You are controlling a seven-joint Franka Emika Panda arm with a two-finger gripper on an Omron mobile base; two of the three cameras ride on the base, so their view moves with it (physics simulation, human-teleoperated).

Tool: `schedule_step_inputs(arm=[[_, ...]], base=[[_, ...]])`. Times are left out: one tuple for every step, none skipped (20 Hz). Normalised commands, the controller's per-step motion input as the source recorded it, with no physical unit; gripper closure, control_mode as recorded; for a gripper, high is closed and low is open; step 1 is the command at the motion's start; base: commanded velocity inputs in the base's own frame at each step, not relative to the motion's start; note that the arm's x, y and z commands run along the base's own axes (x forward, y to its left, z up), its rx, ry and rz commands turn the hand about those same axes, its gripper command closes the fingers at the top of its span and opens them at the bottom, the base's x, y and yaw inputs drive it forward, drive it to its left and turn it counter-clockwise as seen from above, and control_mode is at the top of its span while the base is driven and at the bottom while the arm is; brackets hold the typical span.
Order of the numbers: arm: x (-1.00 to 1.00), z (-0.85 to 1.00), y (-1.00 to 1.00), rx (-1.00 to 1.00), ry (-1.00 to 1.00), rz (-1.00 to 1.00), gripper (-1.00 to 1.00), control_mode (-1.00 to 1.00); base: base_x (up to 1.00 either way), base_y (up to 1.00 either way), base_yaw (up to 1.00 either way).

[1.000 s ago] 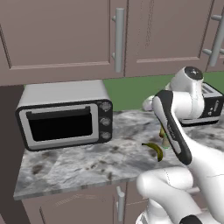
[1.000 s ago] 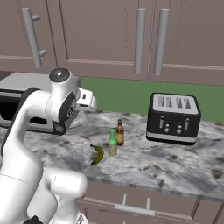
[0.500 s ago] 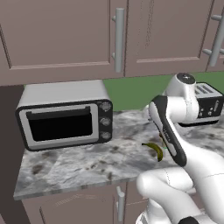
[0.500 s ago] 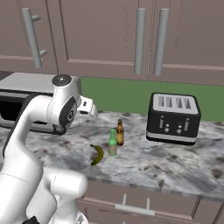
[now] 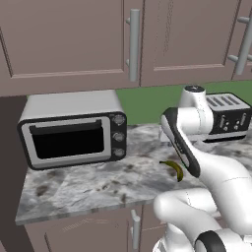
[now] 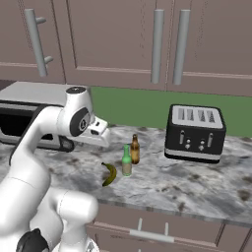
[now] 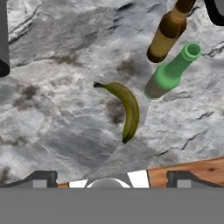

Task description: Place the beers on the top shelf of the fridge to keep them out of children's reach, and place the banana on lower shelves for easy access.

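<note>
Hand view is showing the gripper (image 7: pixel 109 178) hanging with its jaws spread wide and empty above the banana (image 7: pixel 124 109), which is lying on the marble counter (image 7: pixel 57 118) just beside the green beer bottle (image 7: pixel 168 73) and amber beer bottle (image 7: pixel 168 33). The picking step is seemingly starting; next, the gripper needs lowering over one item.

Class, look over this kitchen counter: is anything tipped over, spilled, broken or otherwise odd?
Nothing stands out. Both bottles, green and amber, stand upright, the banana lies flat beside them, and the counter shows no spill or damage.
</note>
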Motion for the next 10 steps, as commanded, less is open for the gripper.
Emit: schedule_step_inputs(arm=[[-0.06, -0.63, -0.16, 0.00, 0.06, -0.28, -1.00, -1.00], [-0.03, -0.61, -0.14, 0.00, 0.04, -0.30, -1.00, -1.00], [0.00, -0.59, -0.14, 0.00, 0.04, -0.31, -1.00, -1.00], [0.00, -0.59, -0.16, 0.00, 0.05, -0.31, -1.00, -1.00], [0.00, -0.56, -0.17, 0.00, 0.04, -0.31, -1.00, -1.00], [0.00, -0.56, -0.16, 0.00, 0.04, -0.31, -1.00, -1.00], [0.00, -0.54, -0.15, 0.00, 0.04, -0.29, -1.00, -1.00], [0.00, -0.54, -0.15, 0.00, 0.04, -0.29, -1.00, -1.00], [0.00, -0.54, -0.14, 0.00, 0.03, -0.29, -1.00, -1.00], [0.00, -0.53, -0.14, 0.00, 0.03, -0.28, -1.00, -1.00]], base=[[0.00, 0.00, 0.00], [0.00, 0.00, 0.00], [0.00, 0.00, 0.00], [0.00, 0.00, 0.00], [0.00, 0.00, 0.00], [0.00, 0.00, 0.00], [0.00, 0.00, 0.00], [0.00, 0.00, 0.00], [0.00, 0.00, 0.00], [0.00, 0.00, 0.00]])
